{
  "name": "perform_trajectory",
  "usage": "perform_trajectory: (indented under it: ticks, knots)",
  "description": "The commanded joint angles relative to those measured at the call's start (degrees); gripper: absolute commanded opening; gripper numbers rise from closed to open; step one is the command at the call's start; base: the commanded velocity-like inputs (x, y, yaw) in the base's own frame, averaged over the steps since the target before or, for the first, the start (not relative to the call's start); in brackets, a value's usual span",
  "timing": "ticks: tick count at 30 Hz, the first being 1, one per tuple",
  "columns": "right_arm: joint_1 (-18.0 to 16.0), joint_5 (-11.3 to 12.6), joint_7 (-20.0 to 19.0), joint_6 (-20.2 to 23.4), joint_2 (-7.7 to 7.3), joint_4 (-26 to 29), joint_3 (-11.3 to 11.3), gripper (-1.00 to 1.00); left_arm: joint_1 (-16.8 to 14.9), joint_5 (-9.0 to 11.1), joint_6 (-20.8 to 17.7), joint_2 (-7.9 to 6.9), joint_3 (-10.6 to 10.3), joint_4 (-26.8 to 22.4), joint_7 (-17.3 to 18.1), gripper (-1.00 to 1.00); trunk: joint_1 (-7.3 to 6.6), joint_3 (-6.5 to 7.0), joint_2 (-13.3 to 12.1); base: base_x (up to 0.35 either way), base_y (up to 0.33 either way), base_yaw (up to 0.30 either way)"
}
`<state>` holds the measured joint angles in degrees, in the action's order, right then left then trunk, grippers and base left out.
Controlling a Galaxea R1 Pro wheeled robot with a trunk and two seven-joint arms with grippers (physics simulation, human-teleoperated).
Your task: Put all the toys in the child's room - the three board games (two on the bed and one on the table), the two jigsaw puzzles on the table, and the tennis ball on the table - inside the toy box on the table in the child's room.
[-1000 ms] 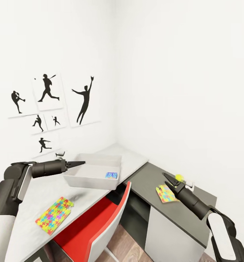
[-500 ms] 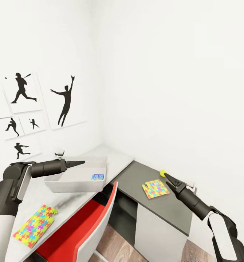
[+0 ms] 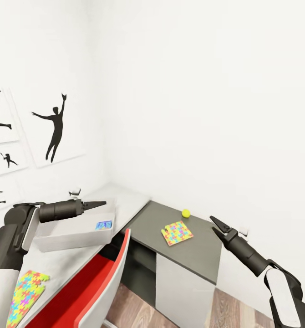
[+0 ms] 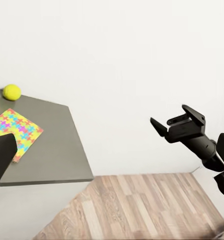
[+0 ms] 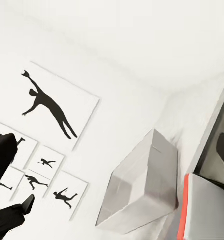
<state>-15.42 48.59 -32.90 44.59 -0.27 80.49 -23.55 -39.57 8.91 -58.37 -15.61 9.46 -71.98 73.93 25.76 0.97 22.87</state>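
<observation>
Head view, corner of the child's room. Your largest landmark is the table: its light grey wing runs along the lower left of the frame, its dark grey wing sits at lower centre. A red chair fills the bottom of the frame between the two wings. On the light wing, left of centre, you see the toy box, with a blue board game showing through its near corner. One jigsaw puzzle lies flat on the dark wing at centre; a second jigsaw puzzle lies at the bottom left edge. The tennis ball rests just beyond the central puzzle, near the wall. Black silhouette pictures hang at the upper left. Your left gripper hangs over the toy box, its fingers wide apart. Your right gripper hovers at lower right, beside the dark wing's end, its fingers slightly apart and holding nothing.
</observation>
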Motion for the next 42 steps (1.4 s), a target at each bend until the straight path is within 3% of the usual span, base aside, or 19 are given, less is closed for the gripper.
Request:
perform_trajectory:
  ticks: [1,9,32,42]
  knots:
    - [-0.05,0.15,-0.3,0.44,-0.02,-0.05,-0.65,1.0,-0.01,0.14,-0.43,-0.03,0.02,-0.01,0.07,1.0,0.02,-0.02,0.04,0.0,0.0,-0.276]
    - [-0.05,-0.03,-2.78,0.7,-0.11,-0.03,-2.74,1.0,0.0,0.15,-0.43,-0.09,0.09,-0.01,0.15,1.0,0.02,-0.02,0.04,-0.009,0.0,-0.276]
    - [-0.04,-0.24,-3.74,0.59,-0.17,-0.4,-3.18,1.0,0.02,0.16,-0.02,0.08,-0.01,-0.01,-0.01,1.0,0.02,-0.02,0.04,-0.047,0.0,-0.276]
    - [-0.05,-0.17,-3.75,0.66,-0.53,-0.45,-4.49,1.0,0.02,0.44,0.0,0.29,-0.07,-0.04,0.1,1.0,0.02,-0.02,0.04,-0.001,0.0,-0.276]
